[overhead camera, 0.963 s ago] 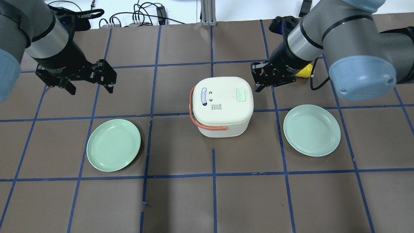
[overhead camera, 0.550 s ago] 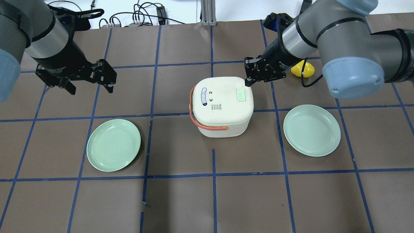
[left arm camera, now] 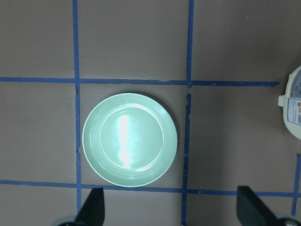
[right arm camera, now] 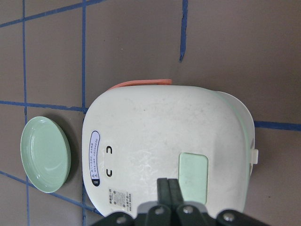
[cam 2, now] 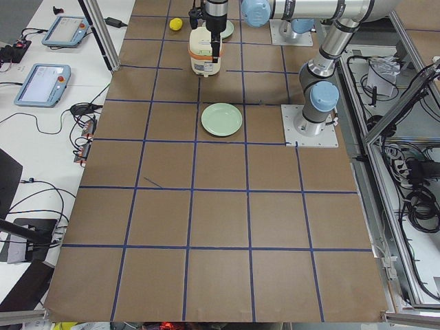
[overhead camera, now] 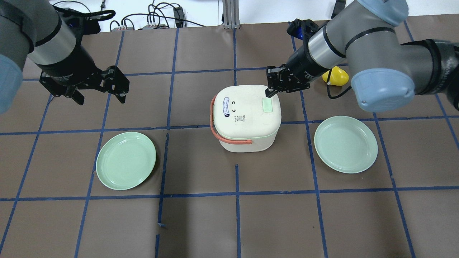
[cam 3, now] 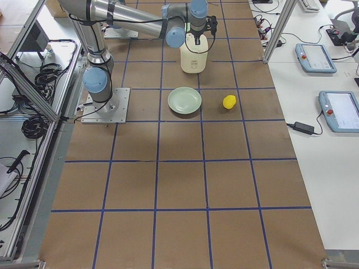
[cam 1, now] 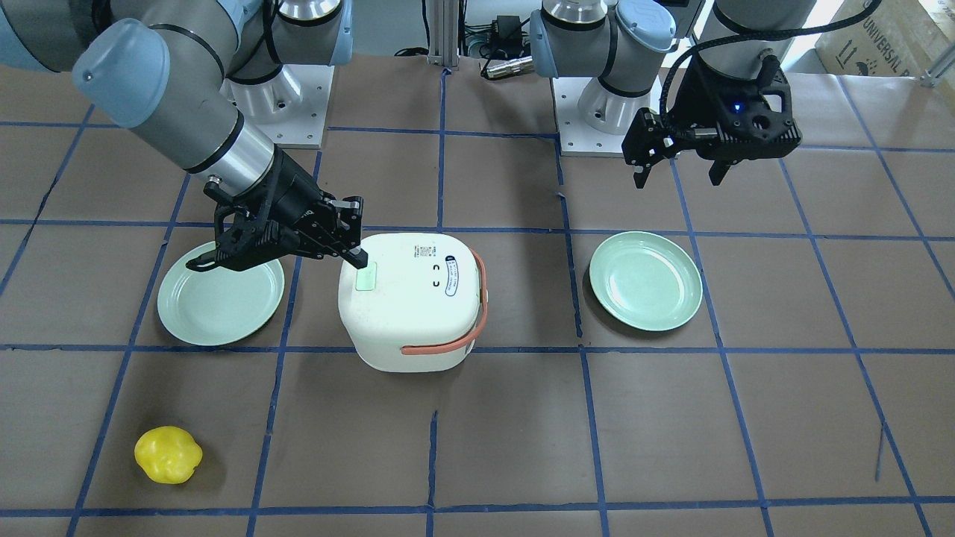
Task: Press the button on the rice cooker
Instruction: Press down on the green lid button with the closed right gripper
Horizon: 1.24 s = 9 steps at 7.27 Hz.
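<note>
A white rice cooker with an orange handle stands mid-table. A pale green button sits on its lid; it also shows in the front view and the right wrist view. My right gripper is shut and empty. Its tip is over the lid's far edge, just beside the button, as the front view and the right wrist view show. I cannot tell whether it touches. My left gripper is open and empty, high over the table's left side, away from the cooker.
A green plate lies left of the cooker, under the left gripper's wrist view. A second green plate lies to the right. A yellow toy fruit sits behind the right arm. Cables lie along the far edge.
My right gripper has moved left from beside the cooker to over the lid's far edge near the button. The left arm has not moved.
</note>
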Each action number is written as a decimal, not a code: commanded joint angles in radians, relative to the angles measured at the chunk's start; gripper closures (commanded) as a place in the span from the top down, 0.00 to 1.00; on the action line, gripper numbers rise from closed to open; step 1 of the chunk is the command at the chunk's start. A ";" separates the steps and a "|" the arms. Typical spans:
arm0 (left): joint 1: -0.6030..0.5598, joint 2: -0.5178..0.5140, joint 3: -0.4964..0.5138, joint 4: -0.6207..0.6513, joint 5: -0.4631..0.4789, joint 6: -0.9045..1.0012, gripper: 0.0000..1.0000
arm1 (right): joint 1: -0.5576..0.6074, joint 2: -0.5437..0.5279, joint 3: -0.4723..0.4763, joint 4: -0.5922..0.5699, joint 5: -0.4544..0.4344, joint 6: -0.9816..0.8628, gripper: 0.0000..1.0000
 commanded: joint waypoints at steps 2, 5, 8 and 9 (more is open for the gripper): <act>0.000 0.000 0.000 0.000 0.000 0.000 1.00 | -0.003 -0.003 0.040 -0.005 -0.002 -0.001 0.03; 0.000 0.000 0.000 0.000 0.000 0.000 1.00 | -0.001 -0.003 0.058 -0.028 0.004 -0.003 0.03; 0.000 -0.001 0.000 0.001 0.000 0.002 1.00 | -0.003 0.013 0.058 -0.069 0.006 -0.007 0.04; 0.000 0.000 0.000 0.001 0.000 0.000 1.00 | -0.003 0.020 0.058 -0.084 0.006 -0.007 0.04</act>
